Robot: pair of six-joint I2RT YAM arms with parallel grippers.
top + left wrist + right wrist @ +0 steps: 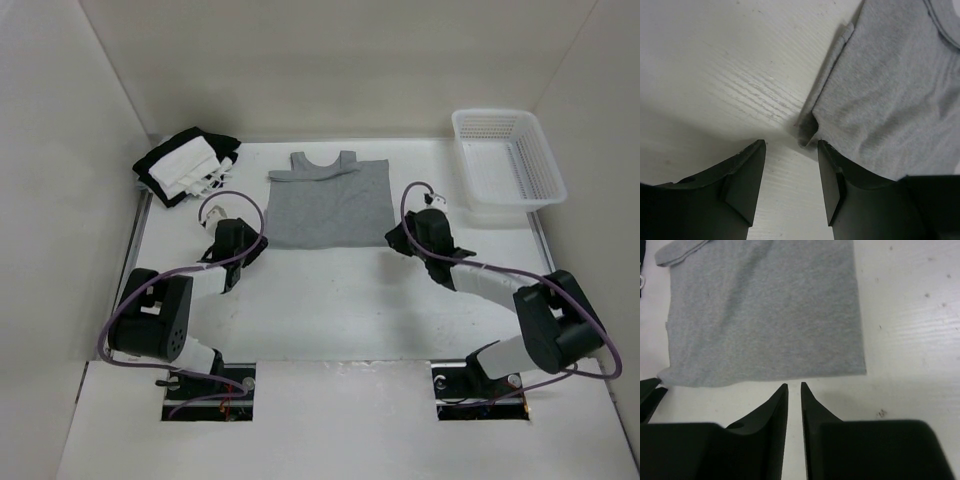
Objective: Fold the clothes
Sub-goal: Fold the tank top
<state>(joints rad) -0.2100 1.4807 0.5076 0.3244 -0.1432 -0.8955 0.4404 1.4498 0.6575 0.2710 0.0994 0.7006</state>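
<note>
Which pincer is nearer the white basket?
Right. The right pincer sits left of the basket, closer to the arms; the left pincer is farther left, across the grey garment.

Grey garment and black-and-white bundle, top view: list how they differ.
The grey garment is plain light grey; the black-and-white bundle is black with white patches. The garment lies spread flat mid-table; the bundle sits bunched up in the far left corner. The garment covers more of the table than the bundle does. Both are fabric resting on the table.
</note>
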